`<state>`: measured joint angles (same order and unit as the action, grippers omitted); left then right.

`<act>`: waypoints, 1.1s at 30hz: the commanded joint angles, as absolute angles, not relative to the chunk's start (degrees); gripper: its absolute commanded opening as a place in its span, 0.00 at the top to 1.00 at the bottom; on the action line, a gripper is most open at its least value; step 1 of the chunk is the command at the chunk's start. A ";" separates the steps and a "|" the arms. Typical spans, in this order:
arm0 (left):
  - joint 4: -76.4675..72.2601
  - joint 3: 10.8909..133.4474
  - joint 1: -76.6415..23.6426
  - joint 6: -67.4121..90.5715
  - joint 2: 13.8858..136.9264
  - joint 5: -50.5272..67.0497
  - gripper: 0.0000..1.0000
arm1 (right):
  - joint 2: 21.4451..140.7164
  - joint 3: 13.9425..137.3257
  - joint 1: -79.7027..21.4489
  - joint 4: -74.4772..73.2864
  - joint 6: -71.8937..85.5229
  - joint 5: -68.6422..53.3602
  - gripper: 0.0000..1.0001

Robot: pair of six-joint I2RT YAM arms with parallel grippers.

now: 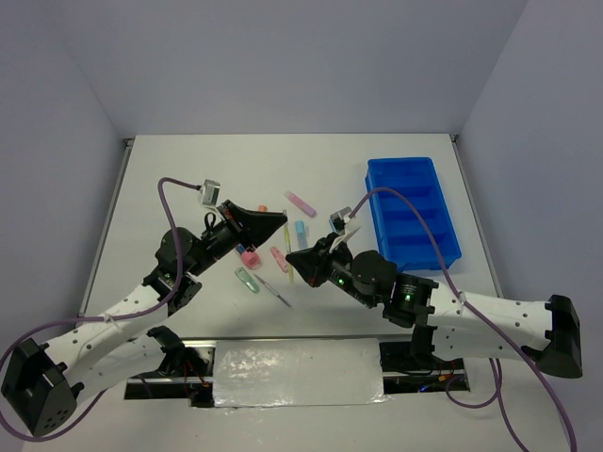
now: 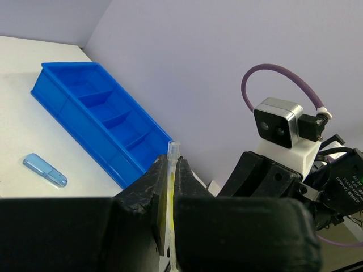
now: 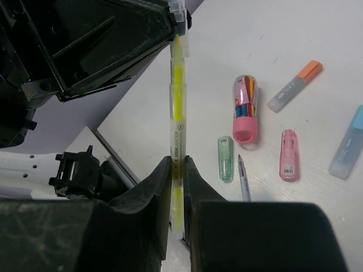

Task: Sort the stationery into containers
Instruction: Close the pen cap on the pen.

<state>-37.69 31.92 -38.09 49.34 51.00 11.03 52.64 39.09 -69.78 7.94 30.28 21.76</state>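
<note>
Yellow pen (image 3: 177,113) is off the counter (image 1: 188,169), left of the blue tray (image 2: 79,127). It is held by both claws: left claw (image 2: 170,187) is clenched on one end and right claw (image 3: 177,170) around the middle. The pen's long axis spans claw to claw, roughly parallel to the tray's long side. The right arm is nearer the tray, so the left claw likely lets go and the right carries the pen over. Other markers lie on the counter left of the tray.

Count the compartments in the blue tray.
4, in one row along the blue tray: the farthest, second, third and nearest. None hidden; all look empty.
</note>
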 commanded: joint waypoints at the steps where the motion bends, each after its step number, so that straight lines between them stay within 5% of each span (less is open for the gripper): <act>1: -38.94 33.22 -38.23 47.11 50.18 10.81 1.00 | 52.30 40.70 -70.22 11.25 30.50 22.32 1.00; 20: -31.73 35.51 -38.32 42.98 52.64 13.97 1.00 | 49.31 43.33 -70.14 9.58 25.49 24.43 1.00; 33: -40.25 32.26 -38.41 53.16 54.41 15.29 1.00 | 53.96 44.12 -69.96 18.71 21.01 25.58 1.00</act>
<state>-37.32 33.58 -38.00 50.22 54.15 13.54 53.91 40.18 -69.67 8.56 23.59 25.56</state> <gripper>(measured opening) 0.149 0.159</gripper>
